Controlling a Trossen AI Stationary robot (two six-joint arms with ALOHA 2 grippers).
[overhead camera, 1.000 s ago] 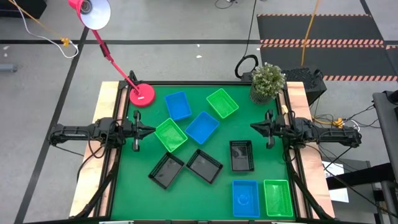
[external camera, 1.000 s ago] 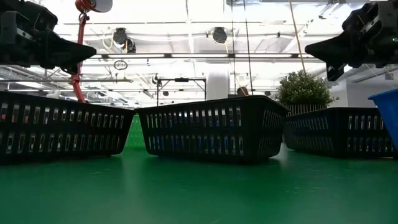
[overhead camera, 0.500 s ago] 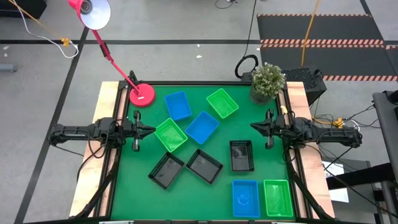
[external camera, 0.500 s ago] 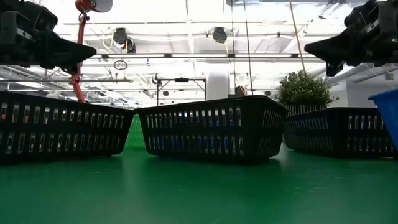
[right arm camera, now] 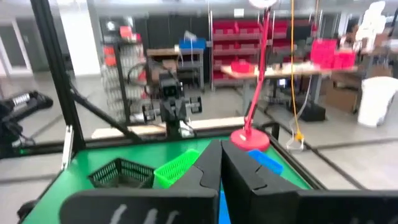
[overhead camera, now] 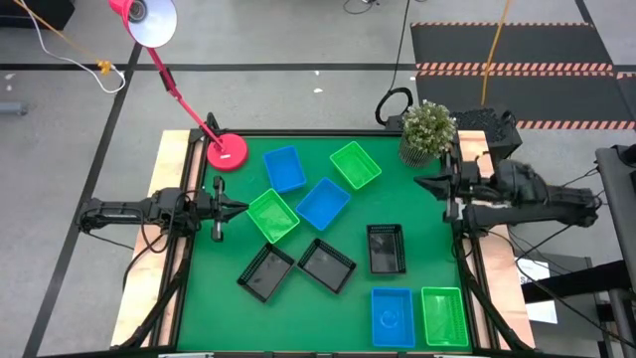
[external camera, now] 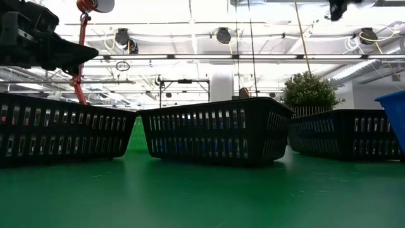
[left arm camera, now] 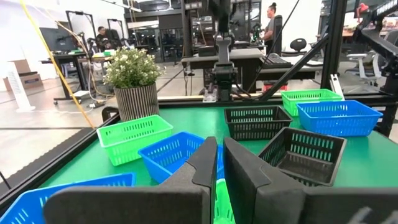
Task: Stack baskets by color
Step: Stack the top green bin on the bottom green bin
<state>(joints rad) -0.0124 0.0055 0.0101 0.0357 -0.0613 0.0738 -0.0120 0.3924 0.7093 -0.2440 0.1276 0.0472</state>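
Plainly, nothing is stacked yet: we count nine baskets lying singly on the green worktop (overhead camera: 417, 214). Two blue ones (overhead camera: 284, 167) (overhead camera: 322, 204) and a green one (overhead camera: 355, 164) sit toward the far middle, another green basket (overhead camera: 272, 216) just beside the left claw (overhead camera: 241, 209). Two black baskets (overhead camera: 265, 272) (overhead camera: 327, 265) lie near the front left, the third black one (overhead camera: 386, 248) stands apart at centre right, and a blue (overhead camera: 391, 316) and green (overhead camera: 443, 316) pair sit side by side at the front right corner.

Our left claw hovers at the left edge, pressed almost together and holding nothing. Our right claw (overhead camera: 422, 183) is raised near the potted plant (overhead camera: 427, 129), pressed together and empty.

For a clean first move we would judge it best to spread a claw wide, come down over one short wall of a nearby basket, pinch the rim, lift level, and lower it squarely into a same-coloured one so the mesh walls nest rather than catch. The pink lamp base (overhead camera: 227, 151) should be kept clear of.
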